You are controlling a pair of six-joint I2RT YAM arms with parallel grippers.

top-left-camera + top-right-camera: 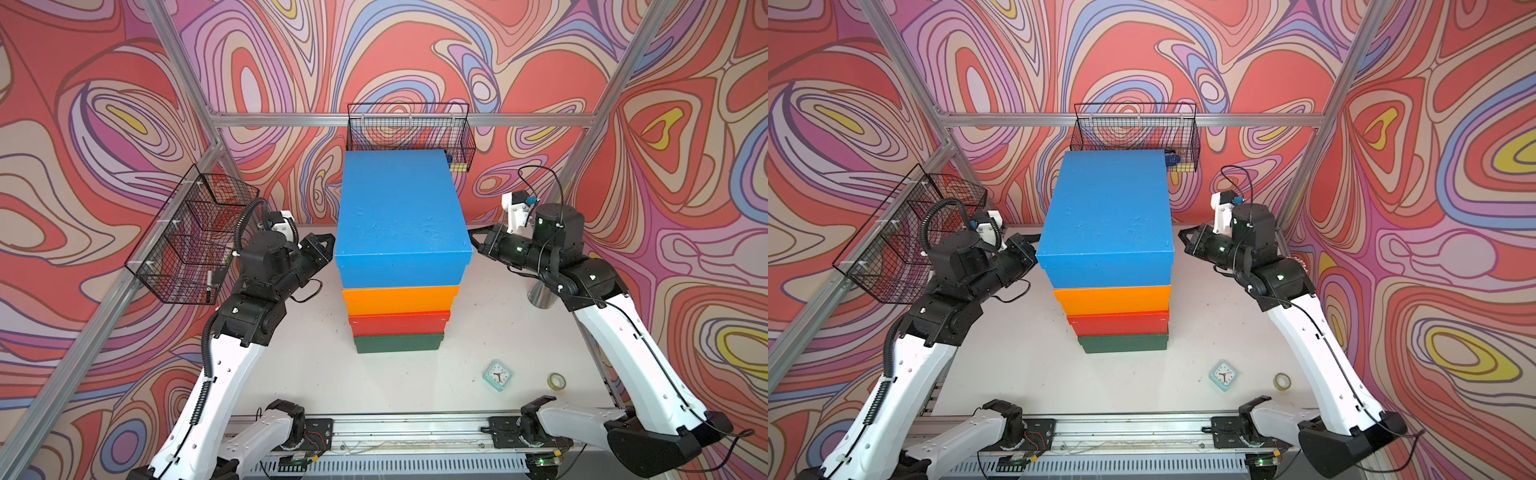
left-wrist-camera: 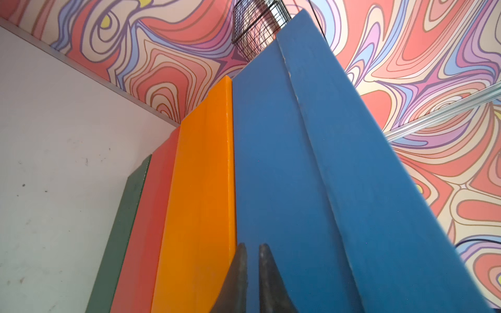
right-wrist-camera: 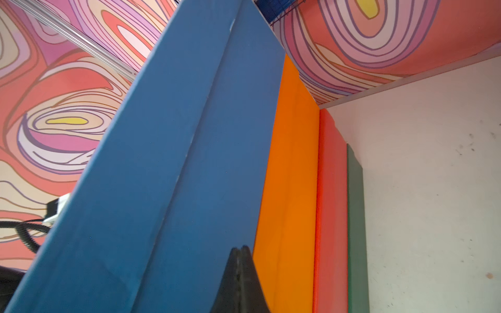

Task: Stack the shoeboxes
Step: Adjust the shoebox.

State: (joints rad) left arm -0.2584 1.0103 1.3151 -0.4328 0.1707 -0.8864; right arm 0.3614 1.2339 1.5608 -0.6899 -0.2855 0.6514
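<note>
stack (image 1: 400, 291): four high, standing mid-bench (image 1: 316, 365), towards the back wall
order: dark green box (image 1: 399, 344) at the bottom on the bench, red box (image 1: 399, 324) on it, then orange box (image 1: 401, 299), blue box (image 1: 399, 212) on top
left tool (image 1: 331, 242): up at the blue box's left side, tips right against it, can't tell if they actually touch; all but clenched, just a thin slit between the fingers (image 2: 240, 271) in the wrist view, nothing in it
right tool (image 1: 473, 237): same deal at the blue box's right side, fingers (image 3: 233, 271) pressed tight together, gripping nothing
other stuff: mint clock (image 1: 497, 375) and tape roll (image 1: 556, 381) lying near the front edge on the right arm's side, well clear of the stack
</note>
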